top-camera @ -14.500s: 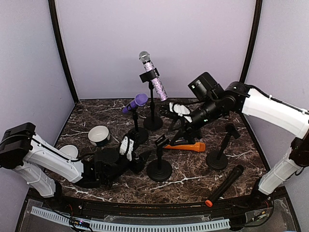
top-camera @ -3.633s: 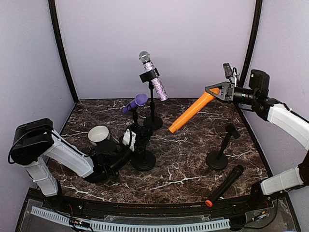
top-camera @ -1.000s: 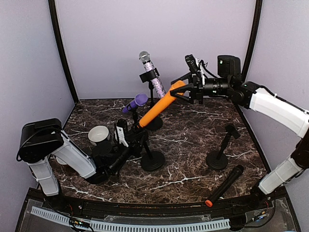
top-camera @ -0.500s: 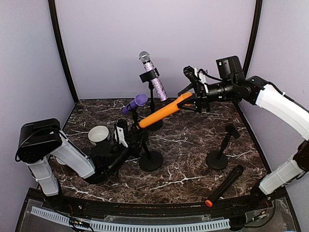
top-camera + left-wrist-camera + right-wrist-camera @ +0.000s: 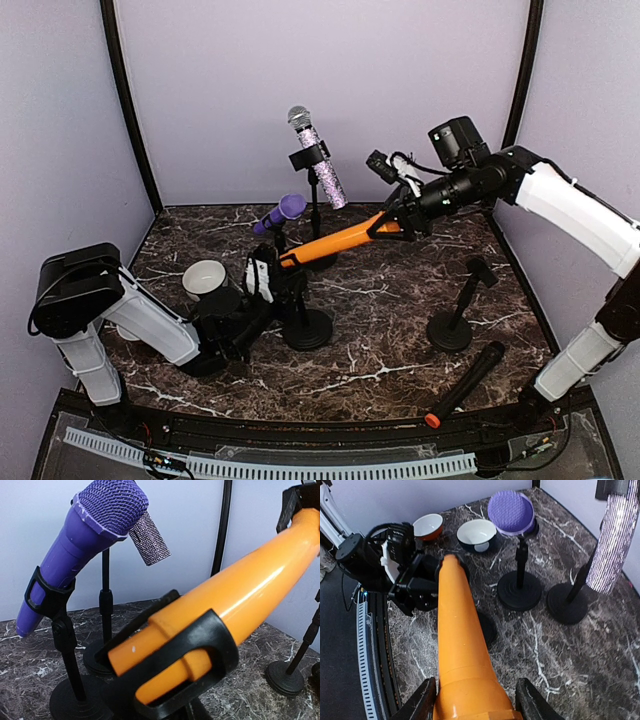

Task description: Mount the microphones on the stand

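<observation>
The all-orange microphone (image 5: 335, 240) slants low over the table. My right gripper (image 5: 392, 222) is shut on its thick end, a finger (image 5: 422, 702) on each side. Its thin end (image 5: 150, 655) lies inside the black clip (image 5: 210, 645) of a stand (image 5: 308, 328). My left gripper (image 5: 265, 283) is shut on that stand's post; its fingers are hidden in the left wrist view. The purple microphone (image 5: 280, 212) and the glittery lilac microphone (image 5: 318, 160) sit clipped in their own stands behind. The black microphone with an orange end (image 5: 465, 383) lies flat at the front right.
An empty black stand (image 5: 455, 310) is at the right, near the lying microphone. A white-and-red bowl (image 5: 204, 278) sits by my left arm, and a second bowl (image 5: 429, 526) shows beside it in the right wrist view. Lilac walls enclose the marble table (image 5: 390, 350).
My right gripper has dropped lower with the orange microphone, which now lies flatter, its thin end in the clip. The left gripper and its stand shifted slightly.
</observation>
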Motion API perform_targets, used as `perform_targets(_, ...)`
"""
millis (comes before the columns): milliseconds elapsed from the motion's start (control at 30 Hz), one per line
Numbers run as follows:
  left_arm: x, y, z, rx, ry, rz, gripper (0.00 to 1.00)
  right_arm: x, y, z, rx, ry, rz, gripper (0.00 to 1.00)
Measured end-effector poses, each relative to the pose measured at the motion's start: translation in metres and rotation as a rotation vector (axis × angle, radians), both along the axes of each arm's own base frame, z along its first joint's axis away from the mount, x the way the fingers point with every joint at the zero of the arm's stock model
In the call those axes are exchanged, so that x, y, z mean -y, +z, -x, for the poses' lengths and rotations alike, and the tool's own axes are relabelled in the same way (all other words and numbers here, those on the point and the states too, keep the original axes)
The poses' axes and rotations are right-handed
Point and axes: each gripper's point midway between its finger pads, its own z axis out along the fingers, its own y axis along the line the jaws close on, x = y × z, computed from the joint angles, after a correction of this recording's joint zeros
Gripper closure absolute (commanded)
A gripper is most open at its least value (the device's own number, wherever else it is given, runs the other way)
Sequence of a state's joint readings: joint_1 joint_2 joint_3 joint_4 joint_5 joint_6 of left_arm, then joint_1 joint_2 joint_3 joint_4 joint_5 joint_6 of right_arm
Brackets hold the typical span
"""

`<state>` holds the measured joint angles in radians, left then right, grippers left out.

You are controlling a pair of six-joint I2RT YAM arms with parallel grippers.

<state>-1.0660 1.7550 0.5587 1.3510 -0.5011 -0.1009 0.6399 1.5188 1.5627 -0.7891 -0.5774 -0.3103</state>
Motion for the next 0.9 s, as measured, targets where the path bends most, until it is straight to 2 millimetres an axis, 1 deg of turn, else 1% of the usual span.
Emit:
perform_targets(100, -0.002, -0.001, -0.001, 0.011, 0.017, -0.028, 1.0, 0.006, -0.023, 0.003, -0.057, -0.016, 0.056, 1.0)
perform_targets(200, -0.002, -0.001, -0.001, 0.02, 0.015, -0.044, 1.0, 0.009, -0.029, 0.005, -0.069, -0.016, 0.086, 1.0)
perform_targets(300, 0.0, -0.002, -0.001, 0.025, 0.011, -0.057, 1.0, 0.009, -0.026, 0.006, -0.047, -0.009, 0.105, 1.0)
perform_targets(400, 0.002, -0.002, 0.0, 0.03, 0.004, -0.07, 1.0, 0.007, -0.017, 0.007, 0.006, 0.009, 0.134, 1.0)
perform_targets(600, 0.007, -0.003, 0.004, 0.034, -0.014, -0.086, 1.0, 0.0, -0.005, 0.016, 0.193, 0.076, 0.246, 1.0)
perform_targets(767, 0.008, -0.004, 0.006, 0.033, -0.02, -0.089, 1.0, -0.004, -0.006, 0.021, 0.346, 0.129, 0.359, 1.0)
perform_targets(900, 0.008, -0.004, 0.006, 0.029, -0.014, -0.085, 1.0, -0.006, -0.011, 0.018, 0.401, 0.147, 0.429, 1.0)
